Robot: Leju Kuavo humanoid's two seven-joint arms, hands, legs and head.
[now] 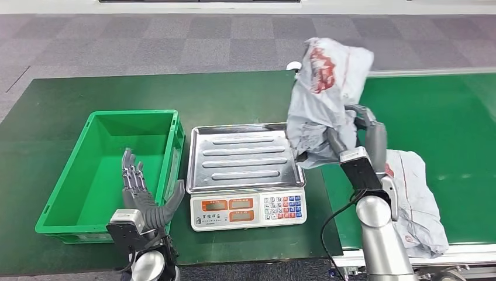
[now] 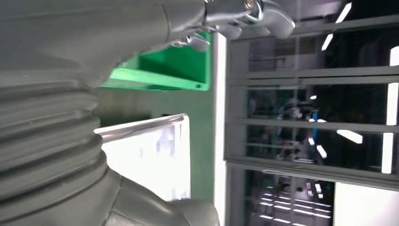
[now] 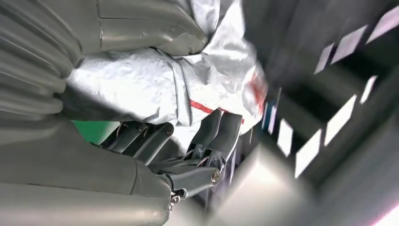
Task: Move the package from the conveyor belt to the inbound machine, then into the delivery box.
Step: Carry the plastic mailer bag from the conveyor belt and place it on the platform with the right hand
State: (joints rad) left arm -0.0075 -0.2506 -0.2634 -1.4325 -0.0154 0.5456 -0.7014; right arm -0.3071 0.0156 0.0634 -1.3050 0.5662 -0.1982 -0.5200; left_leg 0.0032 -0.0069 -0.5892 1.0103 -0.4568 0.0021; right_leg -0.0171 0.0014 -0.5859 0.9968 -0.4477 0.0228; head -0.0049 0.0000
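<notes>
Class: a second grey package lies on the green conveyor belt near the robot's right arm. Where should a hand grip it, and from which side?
Judging by its pose, grip the second package from above at its crumpled middle: it lies flat and soft on the conveyor belt, offering folds rather than firm edges.

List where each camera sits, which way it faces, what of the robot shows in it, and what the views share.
Head view: high on the body, looking forward and down at scale, bin and belt; left hand open, right hand gripping the bag.
Left wrist view: behind the left hand, facing the bin and scale tray.
Right wrist view: behind the right hand, fingers around the bag.
Shared: bag, bin, tray.
</notes>
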